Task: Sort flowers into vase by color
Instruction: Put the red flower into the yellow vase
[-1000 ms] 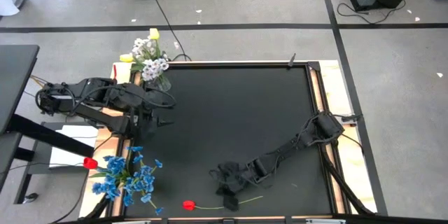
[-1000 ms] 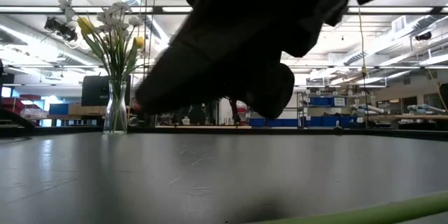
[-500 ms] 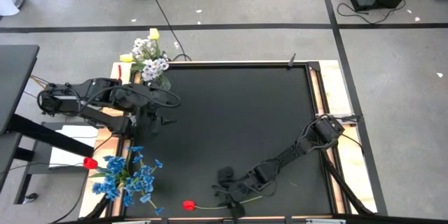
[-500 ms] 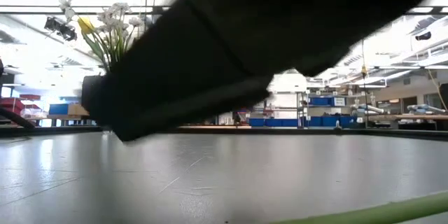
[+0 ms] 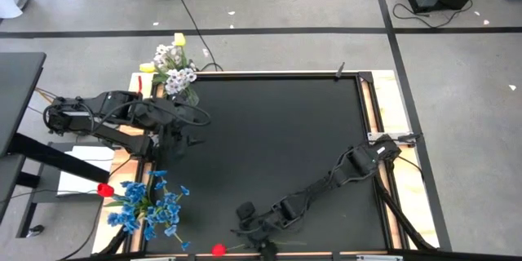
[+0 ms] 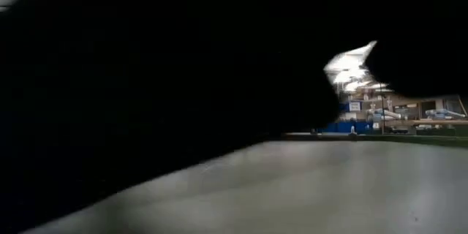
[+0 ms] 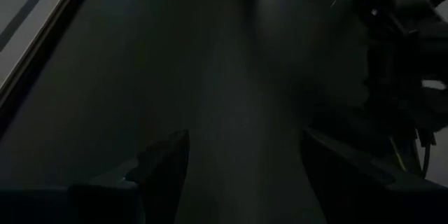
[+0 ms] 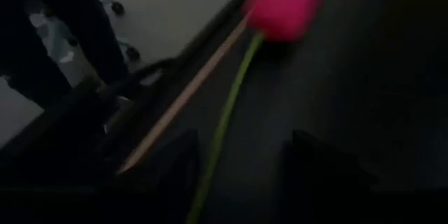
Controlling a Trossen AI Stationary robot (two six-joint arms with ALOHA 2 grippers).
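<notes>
A red tulip (image 5: 218, 249) lies flat on the black table by its front edge; in the right wrist view its head (image 8: 283, 3) points away from my fingers. My right gripper (image 5: 259, 241) is open and low over it, with a finger on either side of the green stalk (image 8: 225, 119); no touch shows. A vase of white and yellow flowers (image 5: 174, 68) stands at the far left corner. A bunch of blue flowers with one red tulip (image 5: 148, 205) stands at the near left. My left gripper (image 5: 186, 137) hovers open over the table's left part.
The table's wooden rim (image 8: 183, 98) runs close beside the tulip, with floor beyond it. My right arm (image 6: 161, 80) blocks most of the low view. The middle and far right of the black table (image 5: 277, 130) is free room.
My right gripper has sunk and gone toward the near left corner, along the stalk toward the tulip's head, and has rolled about its own axis. Its fingers now stand apart. The tulip's head lies a little nearer the front edge than before.
</notes>
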